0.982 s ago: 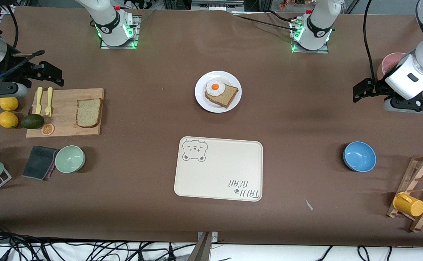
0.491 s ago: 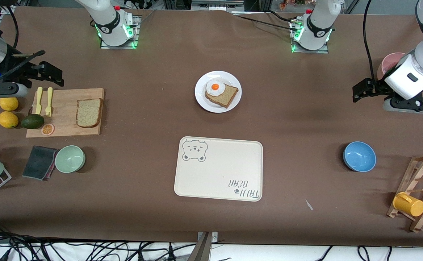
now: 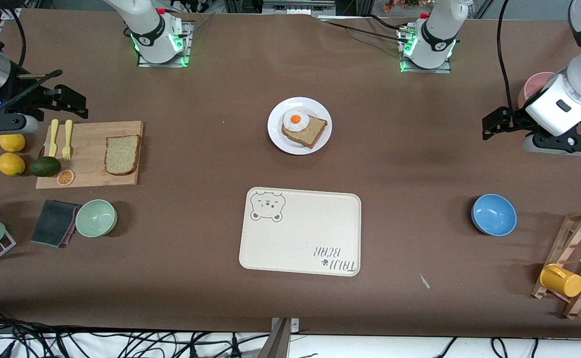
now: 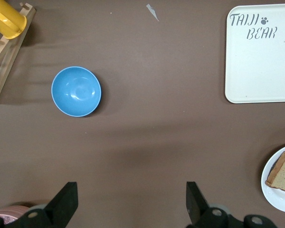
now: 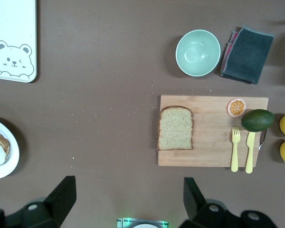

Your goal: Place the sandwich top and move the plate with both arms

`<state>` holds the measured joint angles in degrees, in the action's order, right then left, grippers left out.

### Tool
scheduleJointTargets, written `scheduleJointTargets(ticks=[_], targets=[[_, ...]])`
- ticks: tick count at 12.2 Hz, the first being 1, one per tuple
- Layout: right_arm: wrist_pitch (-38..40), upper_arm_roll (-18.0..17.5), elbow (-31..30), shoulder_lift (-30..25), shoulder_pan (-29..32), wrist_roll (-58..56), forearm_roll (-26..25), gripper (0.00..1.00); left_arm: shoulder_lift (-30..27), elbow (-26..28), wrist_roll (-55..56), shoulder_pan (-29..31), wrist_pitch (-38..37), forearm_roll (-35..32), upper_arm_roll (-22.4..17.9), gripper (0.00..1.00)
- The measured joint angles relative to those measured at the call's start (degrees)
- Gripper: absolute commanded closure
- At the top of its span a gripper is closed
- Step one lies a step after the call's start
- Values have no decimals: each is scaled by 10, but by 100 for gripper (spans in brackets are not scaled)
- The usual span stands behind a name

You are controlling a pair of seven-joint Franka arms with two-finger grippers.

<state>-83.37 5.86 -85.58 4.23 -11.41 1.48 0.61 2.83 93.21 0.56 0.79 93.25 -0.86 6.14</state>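
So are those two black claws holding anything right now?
No, nothing is held. The left gripper and the right gripper both hang open over bare brown table; the plain light-brown bread slice lies untouched.

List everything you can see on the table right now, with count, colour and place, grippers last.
sandwich top: 1, light brown, on cutting board
cutting board: 1, wooden, right arm's end
plate: 1, white, table centre, holding egg toast
egg toast: 1, brown
tray: 1, cream, nearer the camera than plate
blue bowl: 1, left arm's end
green bowl: 1, beside dark cloth
lemons: 2, yellow
avocado: 1, green
yellow mug: 1, on wooden rack
left gripper: open, waiting
right gripper: open, waiting
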Motion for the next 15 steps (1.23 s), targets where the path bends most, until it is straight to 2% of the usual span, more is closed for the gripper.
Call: scheduleJointTargets(ticks=[7,15], targets=[[0,0,-21,5,0,0,0,0,0,-3,0,-1,0,0,15,0],[-34,0,-81,7,0,8,0,0,0,-5,0,-1,0,0,16,0]])
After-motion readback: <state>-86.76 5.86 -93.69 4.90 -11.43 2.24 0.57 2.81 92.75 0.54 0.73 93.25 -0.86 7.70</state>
